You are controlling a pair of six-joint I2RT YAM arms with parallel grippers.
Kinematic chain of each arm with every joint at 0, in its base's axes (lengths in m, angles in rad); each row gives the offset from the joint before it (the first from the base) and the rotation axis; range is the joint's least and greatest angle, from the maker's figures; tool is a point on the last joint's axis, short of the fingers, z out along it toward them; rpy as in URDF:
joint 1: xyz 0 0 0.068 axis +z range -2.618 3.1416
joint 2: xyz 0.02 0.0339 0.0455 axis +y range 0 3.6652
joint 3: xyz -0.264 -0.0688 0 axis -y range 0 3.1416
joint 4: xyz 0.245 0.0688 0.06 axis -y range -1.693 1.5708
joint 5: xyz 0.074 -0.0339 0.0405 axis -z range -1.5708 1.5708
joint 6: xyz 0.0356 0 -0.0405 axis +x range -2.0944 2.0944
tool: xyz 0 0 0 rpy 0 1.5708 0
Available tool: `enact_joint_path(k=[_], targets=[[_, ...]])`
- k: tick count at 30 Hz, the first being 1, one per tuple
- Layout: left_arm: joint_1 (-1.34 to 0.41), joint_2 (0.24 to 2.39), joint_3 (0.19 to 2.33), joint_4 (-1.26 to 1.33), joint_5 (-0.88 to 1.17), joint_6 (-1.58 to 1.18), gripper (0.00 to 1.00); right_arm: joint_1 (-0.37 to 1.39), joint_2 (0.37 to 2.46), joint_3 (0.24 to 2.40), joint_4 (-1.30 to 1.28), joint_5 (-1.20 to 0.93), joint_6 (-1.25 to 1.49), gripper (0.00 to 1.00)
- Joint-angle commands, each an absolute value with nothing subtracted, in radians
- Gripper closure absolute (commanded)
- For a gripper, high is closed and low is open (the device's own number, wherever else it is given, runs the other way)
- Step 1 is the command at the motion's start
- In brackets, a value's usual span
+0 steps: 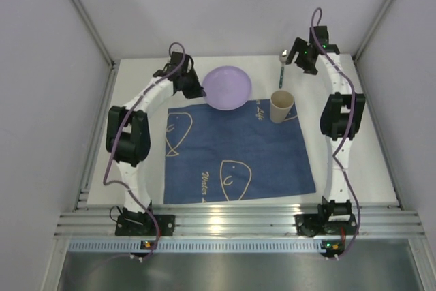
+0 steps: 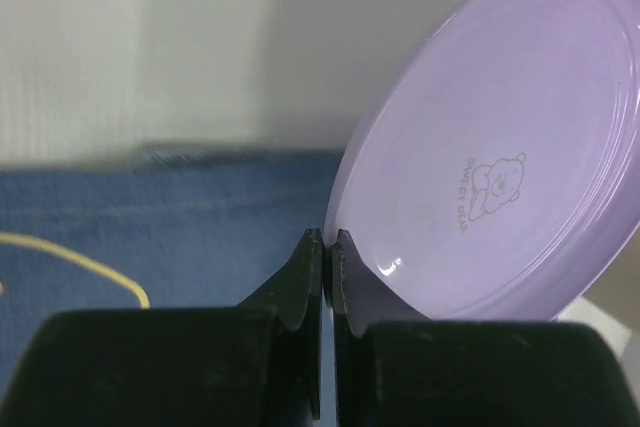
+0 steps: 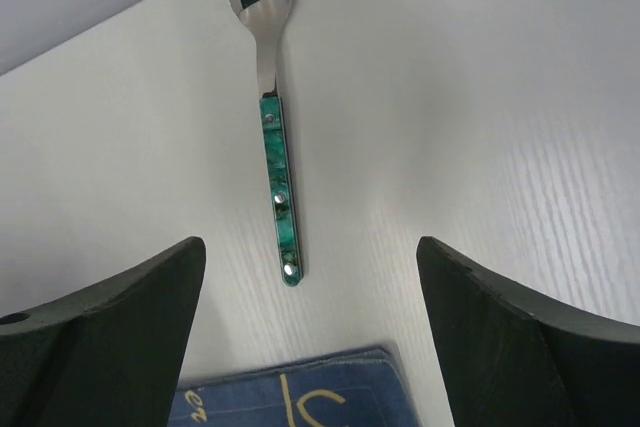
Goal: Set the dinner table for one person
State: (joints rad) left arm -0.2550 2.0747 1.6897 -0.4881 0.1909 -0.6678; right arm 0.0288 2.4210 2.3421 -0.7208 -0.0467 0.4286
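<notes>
A lilac plate (image 1: 228,87) is over the far edge of the blue placemat (image 1: 235,151), which lies on the white dinner table (image 1: 371,168). My left gripper (image 1: 201,91) is shut on the plate's left rim. In the left wrist view the jaws (image 2: 327,239) pinch the rim of the tilted plate (image 2: 500,167). A spoon with a green handle (image 1: 281,66) lies on the table beyond the placemat's far right corner. My right gripper (image 1: 298,57) hovers just right of it, open and empty. In the right wrist view the spoon (image 3: 275,147) lies ahead of the open gripper (image 3: 310,277).
A beige paper cup (image 1: 281,105) stands upright on the placemat's far right corner, just near of the spoon. White walls enclose the table at the back and both sides. A silver rail (image 1: 238,219) runs along the near edge.
</notes>
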Motion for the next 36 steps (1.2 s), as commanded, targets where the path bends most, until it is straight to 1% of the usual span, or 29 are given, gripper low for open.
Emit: enact_joint_path(k=[1, 3, 8, 9, 11, 12, 14, 16, 18, 20, 23, 25, 28, 29, 30, 36], targets=[[-0.287, 1.853, 1.602, -0.512, 0.200, -0.641, 1.00, 0.075, 2.473, 2.387, -0.689, -0.045, 0.448, 0.13], [-0.295, 1.766, 1.560, -0.541, 0.195, -0.641, 1.00, 0.098, 2.515, 2.385, -0.670, -0.035, 0.445, 0.14], [-0.328, 1.660, 1.470, -0.661, 0.181, -0.606, 1.00, 0.147, 2.598, 2.451, -0.681, -0.015, 0.419, 0.15], [-0.336, 1.632, 1.454, -0.676, 0.175, -0.597, 1.00, 0.164, 2.612, 2.463, -0.687, 0.038, 0.411, 0.16], [-0.351, 1.603, 1.390, -0.719, 0.170, -0.603, 1.00, 0.173, 2.622, 2.476, -0.702, 0.075, 0.405, 0.19], [-0.354, 1.588, 1.365, -0.724, 0.169, -0.615, 1.00, 0.182, 2.635, 2.488, -0.712, 0.136, 0.394, 0.23], [-0.357, 1.542, 1.306, -0.724, 0.170, -0.627, 1.00, 0.189, 2.645, 2.490, -0.738, 0.185, 0.385, 0.29], [-0.359, 1.520, 1.287, -0.744, 0.144, -0.632, 1.00, 0.189, 2.671, 2.511, -0.756, 0.195, 0.403, 0.44], [-0.359, 1.494, 1.279, -0.772, 0.132, -0.635, 1.00, 0.187, 2.712, 2.575, -0.816, 0.230, 0.429, 0.52], [-0.359, 1.468, 1.263, -0.788, 0.127, -0.641, 1.00, 0.173, 2.729, 2.583, -0.866, 0.213, 0.463, 0.54], [-0.359, 1.428, 1.226, -0.805, 0.124, -0.647, 1.00, 0.137, 2.760, 2.571, -0.928, 0.114, 0.540, 0.69], [-0.357, 1.416, 1.198, -0.816, 0.123, -0.647, 1.00, 0.141, 2.781, 2.606, -0.946, 0.124, 0.528, 0.71], [-0.359, 1.411, 1.169, -0.821, 0.135, -0.641, 1.00, 0.161, 2.766, 2.583, -0.934, 0.163, 0.508, 0.93], [-0.359, 1.417, 1.164, -0.822, 0.144, -0.638, 1.00, 0.160, 2.763, 2.580, -0.939, 0.147, 0.511, 0.98], [-0.359, 1.423, 1.161, -0.824, 0.155, -0.635, 1.00, 0.153, 2.754, 2.577, -0.940, 0.143, 0.517, 1.00], [-0.360, 1.477, 1.154, -0.799, 0.195, -0.620, 1.00, 0.114, 2.642, 2.524, -0.914, 0.204, 0.482, 1.00]])
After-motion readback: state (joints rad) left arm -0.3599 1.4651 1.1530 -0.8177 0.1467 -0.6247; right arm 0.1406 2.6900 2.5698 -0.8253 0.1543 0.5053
